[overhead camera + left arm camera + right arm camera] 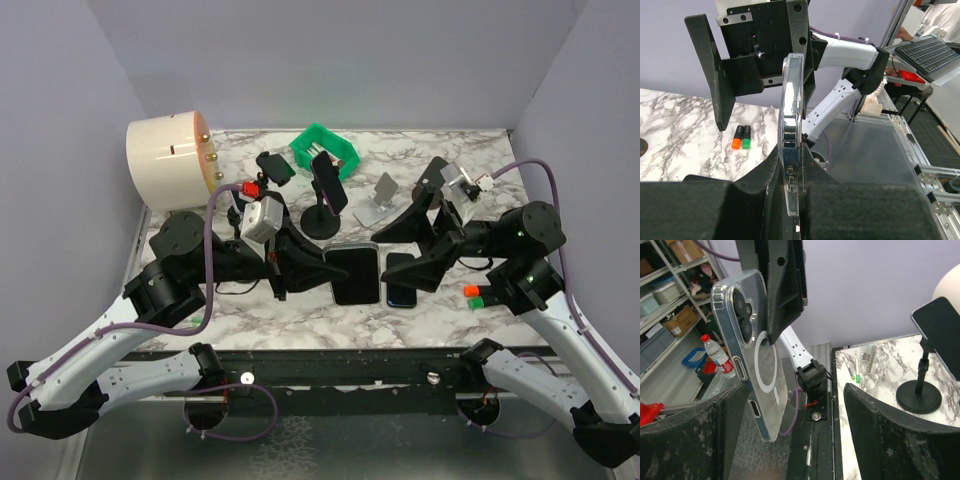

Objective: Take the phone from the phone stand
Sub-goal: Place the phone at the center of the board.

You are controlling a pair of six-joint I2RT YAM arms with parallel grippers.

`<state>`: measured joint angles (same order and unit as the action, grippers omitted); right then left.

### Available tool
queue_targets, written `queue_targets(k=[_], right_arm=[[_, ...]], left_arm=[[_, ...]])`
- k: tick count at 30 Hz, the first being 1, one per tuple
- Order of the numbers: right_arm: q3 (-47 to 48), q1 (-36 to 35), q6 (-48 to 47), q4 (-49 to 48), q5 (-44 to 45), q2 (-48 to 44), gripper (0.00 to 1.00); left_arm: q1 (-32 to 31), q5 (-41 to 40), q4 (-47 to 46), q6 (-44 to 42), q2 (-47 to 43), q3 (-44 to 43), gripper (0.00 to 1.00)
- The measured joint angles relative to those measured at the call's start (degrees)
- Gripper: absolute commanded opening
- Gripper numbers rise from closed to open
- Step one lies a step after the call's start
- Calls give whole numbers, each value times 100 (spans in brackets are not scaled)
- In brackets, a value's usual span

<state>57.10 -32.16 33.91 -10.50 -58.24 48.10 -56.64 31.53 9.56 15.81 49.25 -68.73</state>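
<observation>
Phone (pixel 791 100): pinched edgewise in my left gripper's (pixel 790 172) jaws. My right gripper (pixel 792 395): jaws wide apart, gripping nothing.

Both arms reach in from the near edge, elbows out, wrists turned toward each other. The left claw (pixel 335 272) is clamped on a phone (pixel 354 274). Just to its right, the right claw (pixel 395 260) stands spread wide.
</observation>
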Motion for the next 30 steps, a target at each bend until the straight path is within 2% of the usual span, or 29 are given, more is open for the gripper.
queue_targets(k=[11,21,25,30], right_arm=[[70,-166,-116,-17,-120,-46,84],[70,-201,-136,33,-122,24,67],[63,-216,-103,28,-122,63,56],[-50,-232,-42,-26,-122,63,57]], left_arm=[[0,57,-37,-17,61,76,0],[0,-22,-98,2,144,127,0],[0,-103,-168,13,160,127,0],[0,-116,-232,33,175,142,0]])
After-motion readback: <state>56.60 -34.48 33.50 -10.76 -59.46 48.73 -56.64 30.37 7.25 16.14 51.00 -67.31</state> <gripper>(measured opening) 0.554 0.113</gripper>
